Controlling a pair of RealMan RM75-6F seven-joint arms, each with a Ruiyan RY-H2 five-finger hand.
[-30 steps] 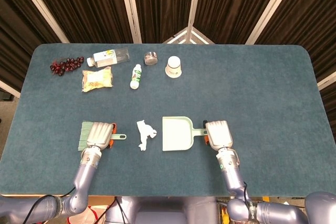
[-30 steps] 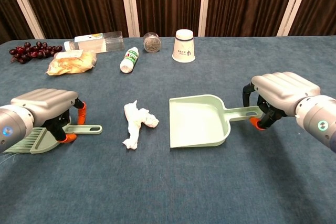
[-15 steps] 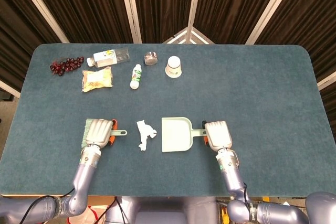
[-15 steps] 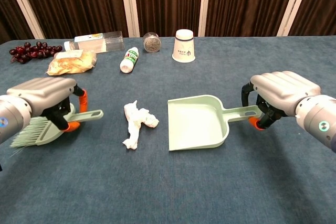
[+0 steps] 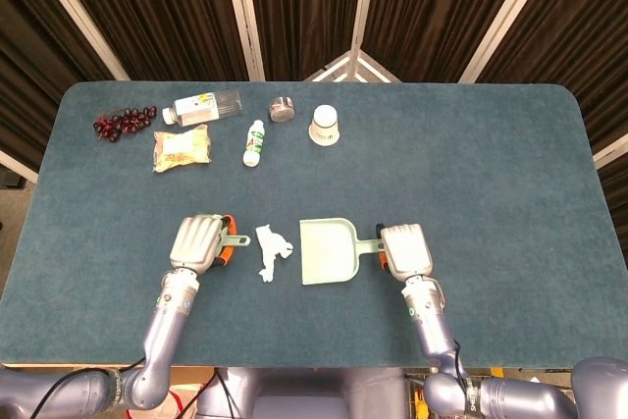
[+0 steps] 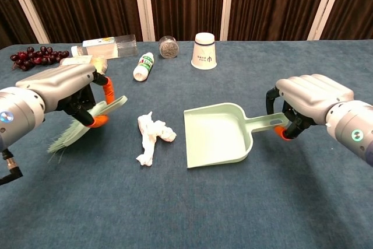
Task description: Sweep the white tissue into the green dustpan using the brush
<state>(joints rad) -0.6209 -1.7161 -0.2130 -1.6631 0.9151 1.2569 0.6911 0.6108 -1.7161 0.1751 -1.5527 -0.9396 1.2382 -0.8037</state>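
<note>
- The pale green plastic dustpan (image 6: 217, 134) holds nothing; the right hand (image 6: 312, 97) grips its handle at 3 o'clock.
- The crumpled white tissue (image 6: 152, 136) lies just beside the pan's mouth, at 9 o'clock.
- The left hand (image 6: 65, 89) holds the green bristle brush (image 6: 83, 124) tilted above the table, at 9 o'clock of the tissue.
- A white paper cup (image 6: 204, 51) stands far back at 12 o'clock, well apart.

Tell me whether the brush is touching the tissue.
Apart. The chest view shows bare table between the brush, held by the left hand, and the tissue.
</note>
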